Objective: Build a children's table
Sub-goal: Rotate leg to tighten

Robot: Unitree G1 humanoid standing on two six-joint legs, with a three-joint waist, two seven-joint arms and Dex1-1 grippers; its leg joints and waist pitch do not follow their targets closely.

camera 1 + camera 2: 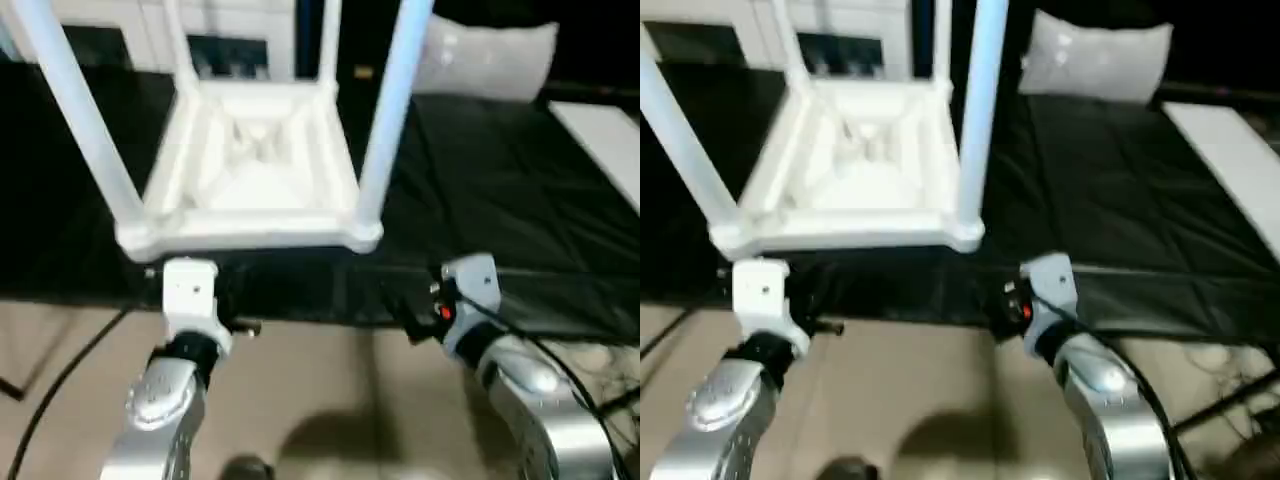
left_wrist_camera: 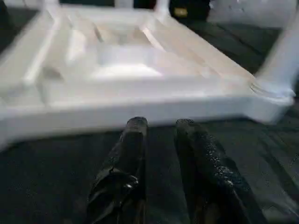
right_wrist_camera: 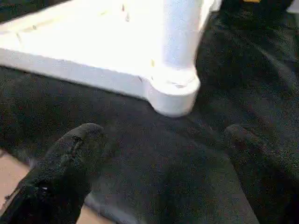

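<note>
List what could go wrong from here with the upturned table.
1. The children's table lies top-down at the near edge of the black cloth; a forward nudge from either gripper could slide it.
2. The tall legs stand upright in their sockets; bumping one might tip it or work it loose.

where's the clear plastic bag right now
In the left eye view the clear plastic bag lies at the far right of the black mat, behind the upside-down table.

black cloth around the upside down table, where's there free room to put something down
The widest bare patch of black cloth lies to the right of the table, between its near right leg, the plastic bag at the back and the white board at the right. A narrow strip runs along the near edge. The left side is tighter, beside the near left leg.
</note>
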